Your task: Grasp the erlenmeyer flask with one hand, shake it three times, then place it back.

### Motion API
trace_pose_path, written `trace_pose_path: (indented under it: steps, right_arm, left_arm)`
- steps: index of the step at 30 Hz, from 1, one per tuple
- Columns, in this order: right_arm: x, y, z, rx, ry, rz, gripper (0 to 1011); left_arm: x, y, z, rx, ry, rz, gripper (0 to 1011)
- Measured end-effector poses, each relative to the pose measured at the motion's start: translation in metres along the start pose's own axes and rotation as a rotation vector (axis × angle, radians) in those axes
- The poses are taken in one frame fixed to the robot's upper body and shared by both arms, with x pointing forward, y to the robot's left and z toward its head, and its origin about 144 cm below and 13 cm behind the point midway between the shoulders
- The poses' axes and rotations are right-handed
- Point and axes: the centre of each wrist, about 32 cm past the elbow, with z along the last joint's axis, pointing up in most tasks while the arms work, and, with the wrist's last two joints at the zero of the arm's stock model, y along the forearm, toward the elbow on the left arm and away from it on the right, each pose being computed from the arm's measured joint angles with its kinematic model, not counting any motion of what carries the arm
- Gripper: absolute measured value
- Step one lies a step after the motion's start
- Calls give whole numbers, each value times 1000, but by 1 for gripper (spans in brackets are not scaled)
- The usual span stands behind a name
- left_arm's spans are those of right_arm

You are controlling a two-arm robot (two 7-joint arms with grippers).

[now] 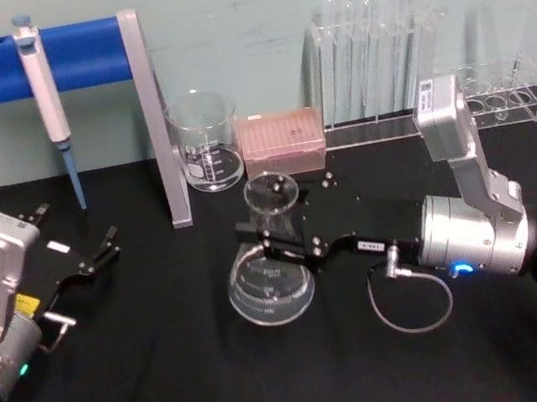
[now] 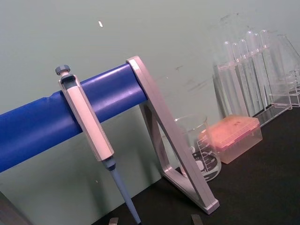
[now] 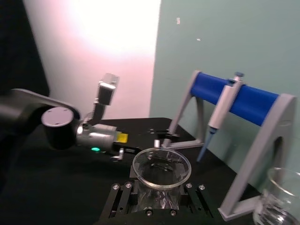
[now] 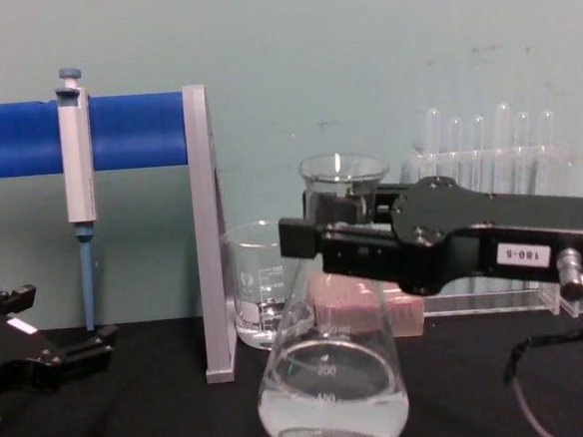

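right hand reaches in from the right, well above the black counter, clenched on the neck of the erlenmeyer flask, a black finger on either side just under the rim. in the chest view the hand lies level, its small white numbered label facing the camera, a grey cable looping down behind it. flask upright, a shallow pool of clear liquid in its wide base, white graduation marks readable; its base is held in the air above the middle of the counter. right wrist view looks down on the open mouth of the flask between the fingers. behind the flask, near the wall: glass beaker, pink pipette tip box just beside it, then a clear rack of test tubes. a pipette hangs on the blue bar of a stand to the left. left hand parked low at the left edge of the counter, well apart from the flask.
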Motion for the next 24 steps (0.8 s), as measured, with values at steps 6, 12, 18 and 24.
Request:
trace_pose_path:
  steps: [6, 12, 18, 24]
  right_arm:
    - [-2, -1, 0, -4, -5, 58, 457]
    - [-4, -1, 1, -3, -9, 109, 457]
    - [-5, 0, 1, -1, -15, 140, 457]
    - [-7, 0, 1, 0, -15, 137, 456]
  left_arm:
    - [0, 0, 0, 0, 0, 0, 1001]
    - [0, 0, 0, 0, 0, 0, 1001]
    - [0, 0, 0, 0, 0, 0, 1001]
    - [0, 0, 0, 0, 0, 0, 1001]
